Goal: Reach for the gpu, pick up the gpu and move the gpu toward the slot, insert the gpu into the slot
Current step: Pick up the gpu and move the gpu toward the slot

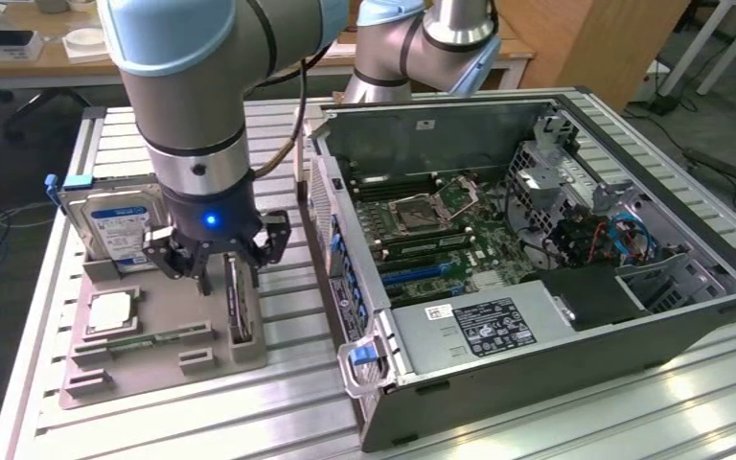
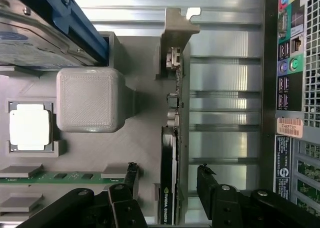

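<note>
Hovering over the grey holder tray (image 1: 150, 356) on the bench (image 1: 573, 422), the arm's hand (image 1: 230, 270) has its jaws spread wide apart and holds nothing. The gpu (image 1: 241, 311) stands on its long edge in a slot of the tray, at the side nearest the open computer case (image 1: 521, 316). In the wrist view the hand (image 2: 168, 180) straddles the gpu (image 2: 170, 200): one of the black fingers (image 2: 131, 177) lies on each side of the thin card, and both appear to stand clear of it, though contact cannot be ruled out from this angle. Other parts sit in the same tray: a hard drive (image 1: 112, 225) with a blue-white label stands upright at the far end, a square silver processor (image 1: 110, 311) lies flat, and a green memory stick (image 1: 145, 340) lies beside it. The case lies on its side on the exterior view's right, its motherboard (image 1: 425, 225) exposed.
</note>
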`<state>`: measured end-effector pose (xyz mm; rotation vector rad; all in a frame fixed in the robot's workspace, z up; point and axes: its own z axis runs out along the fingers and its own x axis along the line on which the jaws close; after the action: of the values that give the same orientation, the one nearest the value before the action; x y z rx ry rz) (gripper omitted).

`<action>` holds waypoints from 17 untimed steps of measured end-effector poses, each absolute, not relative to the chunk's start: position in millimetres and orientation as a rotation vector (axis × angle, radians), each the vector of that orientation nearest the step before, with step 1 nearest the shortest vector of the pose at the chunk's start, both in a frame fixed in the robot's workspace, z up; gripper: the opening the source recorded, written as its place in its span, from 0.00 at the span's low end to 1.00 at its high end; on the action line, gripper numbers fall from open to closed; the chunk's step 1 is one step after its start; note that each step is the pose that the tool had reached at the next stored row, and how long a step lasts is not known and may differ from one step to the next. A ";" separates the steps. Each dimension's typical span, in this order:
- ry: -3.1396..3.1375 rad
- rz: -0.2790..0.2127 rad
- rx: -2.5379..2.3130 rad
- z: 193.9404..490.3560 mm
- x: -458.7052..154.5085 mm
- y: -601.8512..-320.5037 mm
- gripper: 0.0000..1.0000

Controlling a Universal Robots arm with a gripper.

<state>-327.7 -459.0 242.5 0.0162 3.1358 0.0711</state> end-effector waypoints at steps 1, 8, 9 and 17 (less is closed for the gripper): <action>3.136 0.071 0.016 240.7 -327.6 -459.0 0.59; 3.136 0.071 0.017 236.6 -327.7 -458.6 0.59; 3.136 0.071 0.017 236.2 -327.7 -456.9 0.59; 3.136 0.071 0.016 227.4 -327.6 -446.8 0.59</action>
<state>-327.6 -446.8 227.4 0.0161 3.1357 0.0712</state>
